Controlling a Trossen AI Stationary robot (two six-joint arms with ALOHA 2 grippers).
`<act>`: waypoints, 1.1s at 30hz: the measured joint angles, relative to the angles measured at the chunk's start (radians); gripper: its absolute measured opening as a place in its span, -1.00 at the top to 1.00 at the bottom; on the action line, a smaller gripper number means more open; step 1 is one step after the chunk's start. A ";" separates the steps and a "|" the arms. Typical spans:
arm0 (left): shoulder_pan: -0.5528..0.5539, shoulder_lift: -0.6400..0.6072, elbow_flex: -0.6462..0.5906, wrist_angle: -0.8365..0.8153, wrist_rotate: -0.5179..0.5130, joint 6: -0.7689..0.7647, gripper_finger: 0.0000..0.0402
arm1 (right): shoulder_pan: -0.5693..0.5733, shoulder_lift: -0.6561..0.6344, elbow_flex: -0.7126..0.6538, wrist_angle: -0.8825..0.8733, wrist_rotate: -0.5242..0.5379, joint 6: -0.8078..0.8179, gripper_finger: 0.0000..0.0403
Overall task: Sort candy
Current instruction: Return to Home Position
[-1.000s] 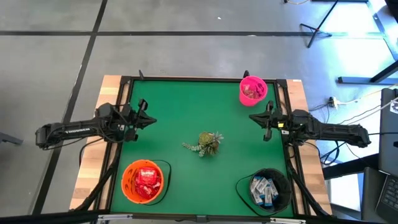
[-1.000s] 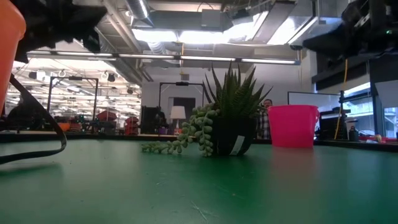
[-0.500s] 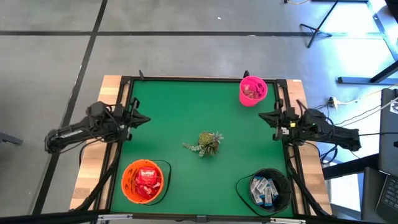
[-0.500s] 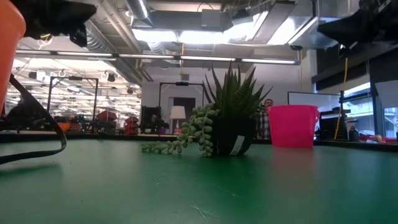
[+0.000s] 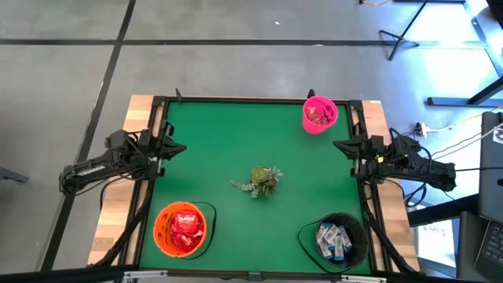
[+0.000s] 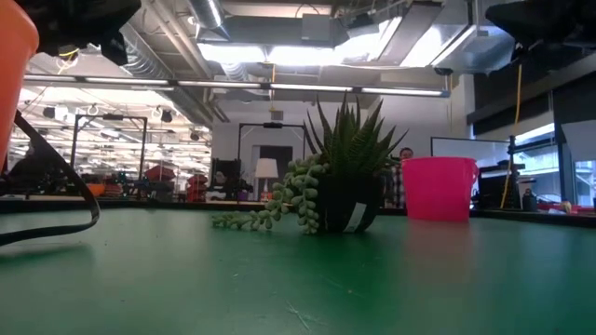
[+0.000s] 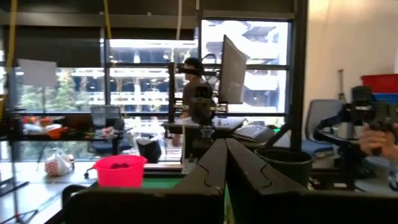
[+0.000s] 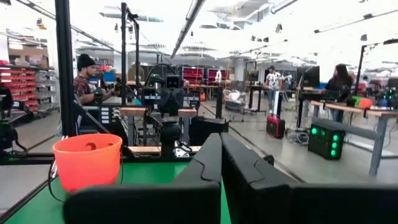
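Note:
The candy lies sorted in three bowls on the green table. Red packets (image 5: 186, 229) fill the orange bowl (image 5: 163, 233) at the near left. White-and-blue packets (image 5: 332, 240) fill the black bowl (image 5: 355, 236) at the near right. Brownish pieces (image 5: 318, 114) sit in the pink bowl (image 5: 309, 124) at the far right. My left gripper (image 5: 179, 147) is shut and holds nothing; it stands above the table's left edge, pointing about level across the table. My right gripper (image 5: 338, 145) is likewise shut and holds nothing above the right edge. Both sets of fingers close together in the wrist views (image 7: 225, 155) (image 8: 221, 149).
A small potted plant (image 5: 258, 181) with a trailing green sprig stands at the table's middle (image 6: 345, 177). A black frame (image 5: 251, 100) rims the table. A dark cable (image 6: 56, 223) loops by the orange bowl. People stand in the room beyond the table.
Both arms have folded back and risen. My left gripper has gone toward the table's left edge and my right gripper toward the right edge. Both have stayed about level. Both have stayed shut. The bowls and plant have not moved.

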 joint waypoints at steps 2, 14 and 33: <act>0.000 0.000 0.000 0.005 -0.020 -0.001 1.00 | 0.000 0.000 0.000 -0.007 0.015 0.011 1.00; 0.000 0.000 0.000 0.015 -0.060 0.000 1.00 | 0.000 0.001 -0.045 -0.076 0.043 0.079 1.00; 0.000 0.000 0.000 0.012 -0.059 0.000 1.00 | 0.000 0.002 -0.045 -0.197 0.091 0.078 1.00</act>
